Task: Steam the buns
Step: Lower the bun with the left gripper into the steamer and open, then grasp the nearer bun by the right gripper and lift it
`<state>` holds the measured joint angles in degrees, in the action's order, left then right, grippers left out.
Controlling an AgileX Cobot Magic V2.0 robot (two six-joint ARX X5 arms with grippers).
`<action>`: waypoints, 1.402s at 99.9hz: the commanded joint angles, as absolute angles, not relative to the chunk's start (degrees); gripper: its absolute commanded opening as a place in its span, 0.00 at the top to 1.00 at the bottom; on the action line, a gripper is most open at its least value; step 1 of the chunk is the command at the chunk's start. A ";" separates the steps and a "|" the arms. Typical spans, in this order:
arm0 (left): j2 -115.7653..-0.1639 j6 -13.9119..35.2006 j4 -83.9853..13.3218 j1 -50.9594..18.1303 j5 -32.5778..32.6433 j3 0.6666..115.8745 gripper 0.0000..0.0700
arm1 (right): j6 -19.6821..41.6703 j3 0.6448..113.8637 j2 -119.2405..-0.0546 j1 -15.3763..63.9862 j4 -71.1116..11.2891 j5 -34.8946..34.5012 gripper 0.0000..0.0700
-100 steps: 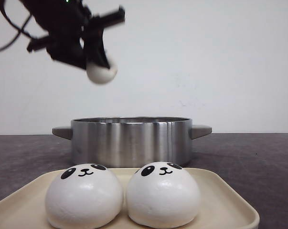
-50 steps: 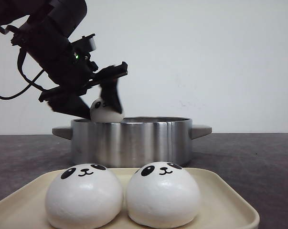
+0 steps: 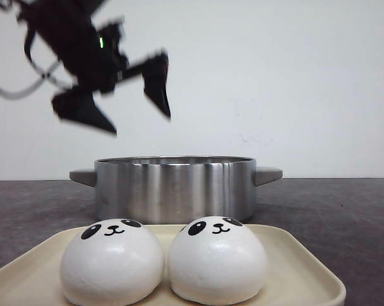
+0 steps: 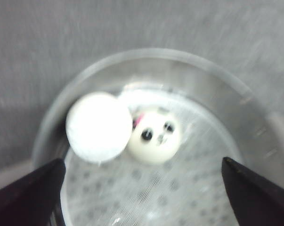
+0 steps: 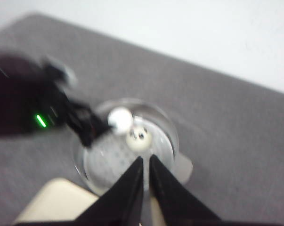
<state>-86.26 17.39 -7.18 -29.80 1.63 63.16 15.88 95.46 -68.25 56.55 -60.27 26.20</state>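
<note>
In the front view, two buns (image 3: 163, 260) sat side by side on a tray (image 3: 300, 261) nearest the camera, faces forward. Behind the tray stood a steel pot (image 3: 174, 188) on the dark desk (image 3: 344, 210). Above the pot's left side hung the left gripper (image 3: 134, 111), its fingers spread wide with nothing between them, blurred.

In the left wrist view, two more buns lay inside the pot on its perforated steamer plate (image 4: 179, 193), touching: one showing only plain white (image 4: 99, 127), one face up (image 4: 154, 136). They lay straight below and ahead of the released fingers (image 4: 28, 188), whose tips framed the pot.

In the right wrist view, the right gripper (image 5: 145, 162) had its fingers pressed nearly together, empty, pointing toward the pot. A corner of the tray showed just beside them.

The tray buns lay toward the robot from the pot, below and behind the left fingers. Which arm was nearer could not be told.
</note>
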 commanded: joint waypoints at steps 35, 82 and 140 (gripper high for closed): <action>-68.27 19.09 -21.85 -32.27 1.76 64.47 0.23 | 30.13 65.49 -70.17 57.10 -48.14 7.20 0.95; -56.99 19.09 -26.98 -34.63 1.74 64.47 0.23 | 32.08 57.52 -85.60 57.14 -42.52 -5.58 0.22; -56.80 19.07 -30.61 -34.63 1.72 64.47 0.23 | 32.53 62.46 -86.78 57.04 -39.18 -2.02 0.98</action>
